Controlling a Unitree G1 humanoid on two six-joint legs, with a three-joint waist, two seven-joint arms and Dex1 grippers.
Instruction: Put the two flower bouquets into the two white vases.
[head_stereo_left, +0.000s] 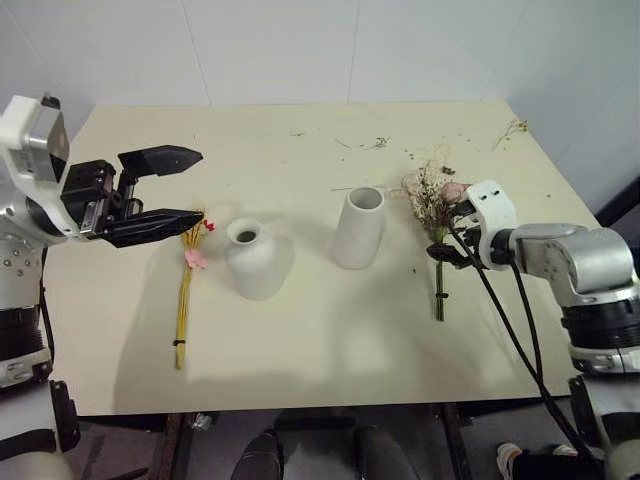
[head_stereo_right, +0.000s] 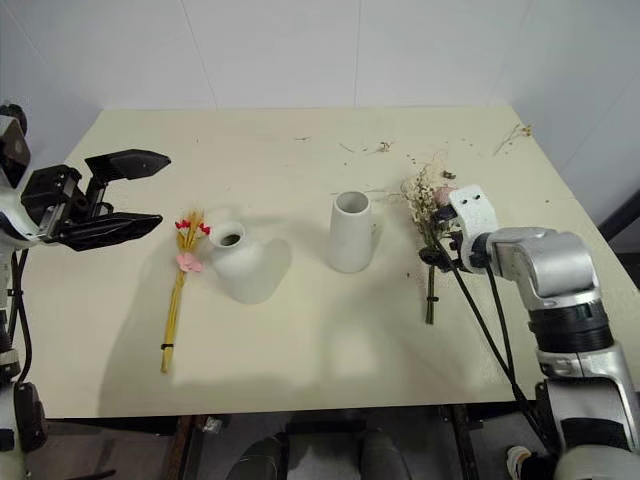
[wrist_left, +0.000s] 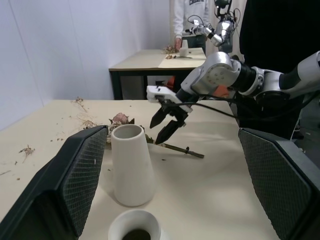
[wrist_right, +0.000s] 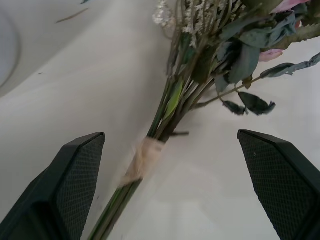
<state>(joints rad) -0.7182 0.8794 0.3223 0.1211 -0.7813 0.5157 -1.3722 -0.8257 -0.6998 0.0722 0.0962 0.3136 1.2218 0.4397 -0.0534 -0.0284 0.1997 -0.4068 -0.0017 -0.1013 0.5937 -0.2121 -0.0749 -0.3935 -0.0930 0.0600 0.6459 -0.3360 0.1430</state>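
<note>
The rose bunch (head_stereo_left: 433, 205) lay on the counter (head_stereo_left: 320, 350) right of the tall vase (head_stereo_left: 358, 228). The right gripper (wrist_right: 170, 185) hung spread wide just over its stems. The wheat bunch (head_stereo_left: 187, 285) lay left of the short vase (head_stereo_left: 252, 260), and the left gripper (head_stereo_left: 175, 190) was spread above its tips.
</note>
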